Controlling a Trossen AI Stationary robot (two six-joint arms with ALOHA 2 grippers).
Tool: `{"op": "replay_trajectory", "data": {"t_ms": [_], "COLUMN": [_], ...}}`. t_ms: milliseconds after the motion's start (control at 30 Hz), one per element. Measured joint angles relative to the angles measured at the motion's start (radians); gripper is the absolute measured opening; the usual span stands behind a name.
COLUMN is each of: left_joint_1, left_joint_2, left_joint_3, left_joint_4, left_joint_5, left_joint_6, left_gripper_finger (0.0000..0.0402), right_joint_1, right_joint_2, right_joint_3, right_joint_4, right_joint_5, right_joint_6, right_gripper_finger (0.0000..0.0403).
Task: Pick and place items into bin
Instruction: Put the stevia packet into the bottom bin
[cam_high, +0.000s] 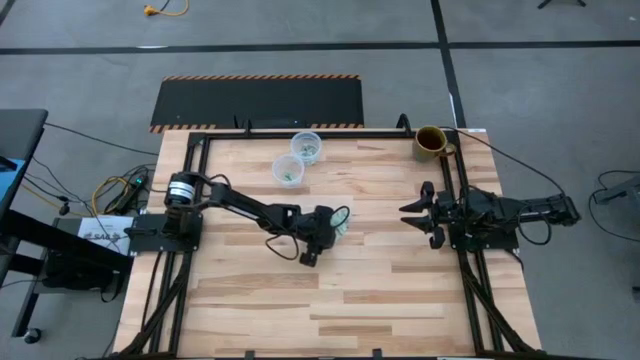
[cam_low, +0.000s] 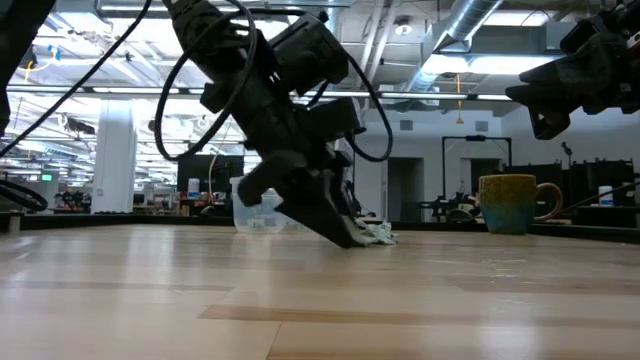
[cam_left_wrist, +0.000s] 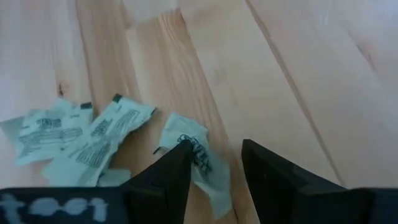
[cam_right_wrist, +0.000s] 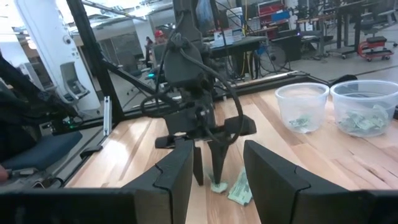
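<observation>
Several pale green-and-white wrapped packets (cam_left_wrist: 93, 140) lie flat on the wooden table near its middle, in a small heap (cam_high: 343, 222). My left gripper (cam_left_wrist: 214, 149) points steeply down at them with its tips at the table (cam_low: 345, 238), open. One packet (cam_left_wrist: 198, 155) lies partly under one finger and partly in the gap. Two clear plastic cups (cam_high: 305, 147) (cam_high: 288, 169) stand farther back with packets inside. My right gripper (cam_high: 410, 213) hovers open above the table's right side, facing the left arm. My left gripper comes from above, slanting down, with one finger (cam_left_wrist: 168, 177) over the near edge of a packet (cam_left_wrist: 186, 140) that lies flat on the table. Whether that finger touches the packet, I cannot tell. The other finger (cam_left_wrist: 267, 177) stands over bare wood.
A brown mug (cam_high: 432, 142) stands at the table's far right corner. The two cups (cam_right_wrist: 301, 106) (cam_right_wrist: 364, 112) sit near the far edge. Black frame rails (cam_high: 470, 270) run along the left and right sides. Bare wood lies toward the near edge (cam_high: 330, 310).
</observation>
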Motion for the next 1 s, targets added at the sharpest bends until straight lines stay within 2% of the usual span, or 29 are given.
{"op": "replay_trajectory", "data": {"t_ms": [167,433,533,700,833,1000], "left_joint_1": [-0.005,-0.007,-0.006,-0.006,0.007,0.038], "left_joint_2": [0.009,0.015,0.016,0.013,-0.009,-0.087], "left_joint_3": [0.005,0.041,0.072,0.174,0.257,0.33], "left_joint_4": [0.005,-0.048,-0.115,-0.393,-0.662,-0.88], "left_joint_5": [0.001,0.001,0.0,-0.033,-0.109,-0.209], "left_joint_6": [-0.026,-0.137,-0.138,-0.036,0.063,0.116], "left_gripper_finger": [0.0116,0.0012,0.0007,0.0002,0.0001,0.0], "right_joint_1": [0.0,0.0,0.0,0.0,0.0,0.0], "right_joint_2": [0.013,0.018,0.017,0.017,0.017,0.018], "right_joint_3": [0.0,0.0,0.0,0.0,0.0,0.0], "right_joint_4": [0.0,0.001,0.001,0.001,0.002,0.001], "right_joint_5": [0.001,0.001,0.001,0.0,0.0,0.0], "right_joint_6": [0.0,0.0,0.0,0.0,0.0,0.0], "right_gripper_finger": [0.0136,0.0136,0.0136,0.0136,0.0136,0.0136]}}
